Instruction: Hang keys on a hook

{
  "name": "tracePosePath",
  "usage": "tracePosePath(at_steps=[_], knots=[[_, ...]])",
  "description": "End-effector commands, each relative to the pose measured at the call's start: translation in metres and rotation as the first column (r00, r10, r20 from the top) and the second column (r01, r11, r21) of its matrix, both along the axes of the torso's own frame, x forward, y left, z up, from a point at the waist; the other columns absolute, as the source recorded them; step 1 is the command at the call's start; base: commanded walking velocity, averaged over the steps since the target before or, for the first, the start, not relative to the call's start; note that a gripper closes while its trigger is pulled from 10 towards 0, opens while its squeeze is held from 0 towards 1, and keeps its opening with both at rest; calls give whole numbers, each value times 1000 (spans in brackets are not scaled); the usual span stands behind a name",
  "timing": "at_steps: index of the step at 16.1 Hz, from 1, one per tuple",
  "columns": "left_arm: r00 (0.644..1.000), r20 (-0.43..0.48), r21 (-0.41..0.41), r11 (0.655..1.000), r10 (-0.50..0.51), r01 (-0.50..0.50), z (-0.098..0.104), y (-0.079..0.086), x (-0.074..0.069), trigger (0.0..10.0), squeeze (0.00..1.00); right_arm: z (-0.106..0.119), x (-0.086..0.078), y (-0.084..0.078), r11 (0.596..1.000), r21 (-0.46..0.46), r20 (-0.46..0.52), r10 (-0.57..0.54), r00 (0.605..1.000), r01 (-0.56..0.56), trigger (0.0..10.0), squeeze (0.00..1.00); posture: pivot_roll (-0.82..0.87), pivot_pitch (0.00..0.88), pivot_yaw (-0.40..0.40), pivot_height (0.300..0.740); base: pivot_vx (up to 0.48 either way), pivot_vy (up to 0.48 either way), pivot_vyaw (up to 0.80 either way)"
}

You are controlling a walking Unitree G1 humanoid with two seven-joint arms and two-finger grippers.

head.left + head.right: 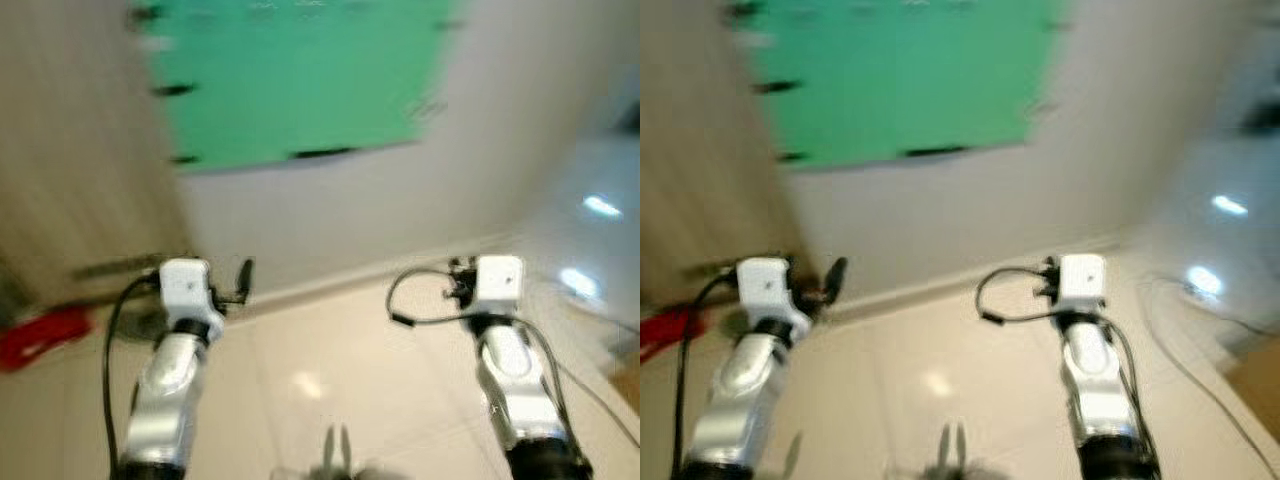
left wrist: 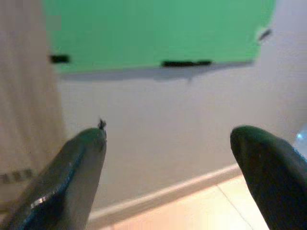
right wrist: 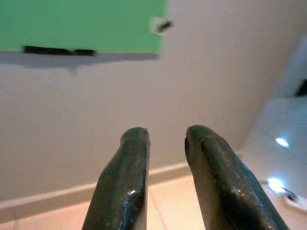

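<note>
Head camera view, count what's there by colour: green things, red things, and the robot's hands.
Green: 1, the flat green board on the wall
Red: 1, the blurred red object on the floor
Black-fingered hands: 2, left hand open, right hand slightly parted
Total: 4

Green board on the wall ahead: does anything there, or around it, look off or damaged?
Nothing stands out. The green board looks tilted and smeared, likely camera motion. Left gripper is open and empty; right gripper holds nothing.
</note>
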State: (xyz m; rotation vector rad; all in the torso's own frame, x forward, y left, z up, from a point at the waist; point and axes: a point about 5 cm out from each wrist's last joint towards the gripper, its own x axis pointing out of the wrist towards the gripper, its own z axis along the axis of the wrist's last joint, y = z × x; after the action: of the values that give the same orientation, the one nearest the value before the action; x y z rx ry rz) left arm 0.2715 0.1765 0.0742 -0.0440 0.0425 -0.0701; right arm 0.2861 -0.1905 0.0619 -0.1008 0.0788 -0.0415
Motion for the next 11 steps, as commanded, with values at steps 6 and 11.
tracePosePath(at_steps=[6, 11], knots=[[999, 11, -8, 999, -44, 44, 3, -10, 9, 10000, 0, 2, 7, -5, 999, -22, 2, -40, 999, 40, 10000, 0, -48, 0, 24, 740, 0, -223, -344], [998, -6, -35, 998, -59, 59, -3, -11, 3, 10000, 0, -5, 4, -5, 999, -12, -34, -38, 999, 38, 10000, 0, -56, 0, 31, 740, 461, 0, -198]])
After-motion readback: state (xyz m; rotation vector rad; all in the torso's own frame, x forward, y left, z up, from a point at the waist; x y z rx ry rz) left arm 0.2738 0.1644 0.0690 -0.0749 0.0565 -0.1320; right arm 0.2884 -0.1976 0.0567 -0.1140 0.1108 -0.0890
